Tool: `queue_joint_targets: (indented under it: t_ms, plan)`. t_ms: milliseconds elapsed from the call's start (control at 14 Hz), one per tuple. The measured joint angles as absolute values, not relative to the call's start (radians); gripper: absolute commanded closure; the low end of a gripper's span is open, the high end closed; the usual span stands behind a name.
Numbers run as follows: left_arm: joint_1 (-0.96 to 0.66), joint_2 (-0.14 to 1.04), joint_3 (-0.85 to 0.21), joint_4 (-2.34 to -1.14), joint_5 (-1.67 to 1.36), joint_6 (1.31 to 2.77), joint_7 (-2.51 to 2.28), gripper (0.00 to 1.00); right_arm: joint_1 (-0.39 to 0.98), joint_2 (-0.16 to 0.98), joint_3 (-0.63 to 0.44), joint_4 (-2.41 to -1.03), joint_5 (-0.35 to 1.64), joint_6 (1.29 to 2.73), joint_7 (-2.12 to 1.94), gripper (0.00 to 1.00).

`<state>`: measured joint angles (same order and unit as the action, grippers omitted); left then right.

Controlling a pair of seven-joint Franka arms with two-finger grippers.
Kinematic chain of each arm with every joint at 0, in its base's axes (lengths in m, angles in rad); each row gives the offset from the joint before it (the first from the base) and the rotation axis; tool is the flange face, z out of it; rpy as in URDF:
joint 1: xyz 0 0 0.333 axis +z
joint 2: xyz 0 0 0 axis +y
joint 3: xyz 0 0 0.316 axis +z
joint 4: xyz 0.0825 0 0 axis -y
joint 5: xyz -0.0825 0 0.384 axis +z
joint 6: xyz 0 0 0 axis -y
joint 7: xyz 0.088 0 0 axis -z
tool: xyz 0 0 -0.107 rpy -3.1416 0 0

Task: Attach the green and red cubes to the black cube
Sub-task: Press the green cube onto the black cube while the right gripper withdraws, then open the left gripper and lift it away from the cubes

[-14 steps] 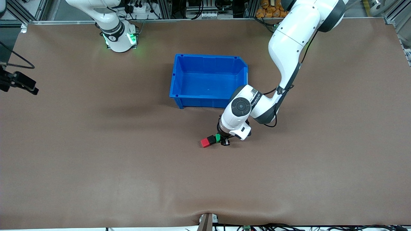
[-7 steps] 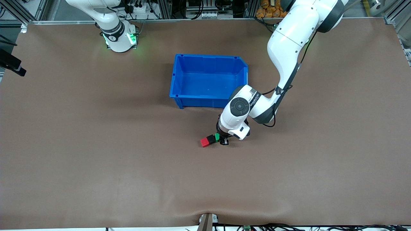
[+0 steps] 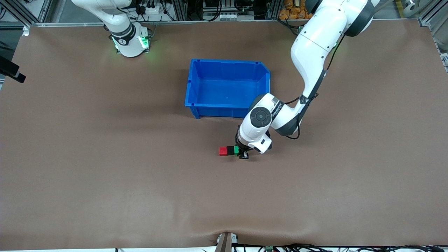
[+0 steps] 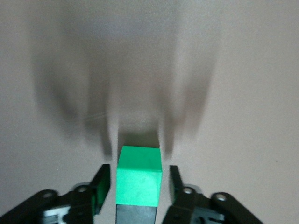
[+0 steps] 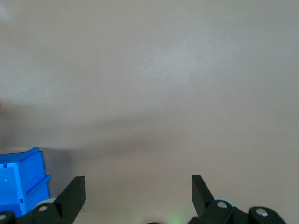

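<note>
The red cube (image 3: pixel 223 151), black cube (image 3: pixel 230 150) and green cube (image 3: pixel 236 150) lie joined in one straight row on the table, nearer the front camera than the blue bin. My left gripper (image 3: pixel 242 154) is down at the green end of the row. In the left wrist view its fingers (image 4: pixel 103 184) stand on either side of the green cube (image 4: pixel 138 179) with a thin gap on each side (image 4: pixel 140 170). The black cube (image 4: pixel 135 214) adjoins the green one there; the red cube is hidden. My right gripper (image 5: pixel 138 186) is wide open and empty, high over bare table.
The blue bin (image 3: pixel 227 62) stands empty mid-table, close to the left arm's wrist; a corner of it shows in the right wrist view (image 5: pixel 21 179). The brown table (image 3: pixel 105 175) spreads wide around the cubes.
The cube row has swung about its green end, from slanted to straight, the red end moving away from the front camera. The left arm shifted slightly toward the right arm's end.
</note>
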<state>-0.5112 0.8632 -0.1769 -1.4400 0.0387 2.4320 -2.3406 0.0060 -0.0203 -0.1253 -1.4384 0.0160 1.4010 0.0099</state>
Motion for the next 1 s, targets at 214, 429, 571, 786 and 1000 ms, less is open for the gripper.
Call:
queue_joint_targets:
  t_ms: [214, 429, 571, 786, 1000]
  plan:
    - [-0.512, 0.865, -0.177, -1.435, 0.039, 2.432, -2.331, 0.00, 0.020, -0.020, -0.125, -1.438, 0.016, 1.400, 0.010, 0.00]
    - [-0.512, 0.865, -0.177, -1.425, 0.039, 2.432, -2.306, 0.00, 0.029, -0.020, -0.123, -1.438, 0.016, 1.398, 0.010, 0.00]
    - [-0.512, 0.864, -0.175, -1.419, 0.039, 2.432, -2.265, 0.00, 0.034, -0.020, -0.122, -1.438, 0.016, 1.398, 0.010, 0.00]
    - [-0.509, 0.846, -0.169, -1.397, 0.047, 2.418, -2.175, 0.00, 0.037, -0.020, -0.121, -1.438, 0.016, 1.398, 0.010, 0.00]
    - [-0.498, 0.776, -0.166, -1.385, 0.064, 2.317, -2.038, 0.00, 0.038, -0.020, -0.121, -1.438, 0.016, 1.397, 0.010, 0.00]
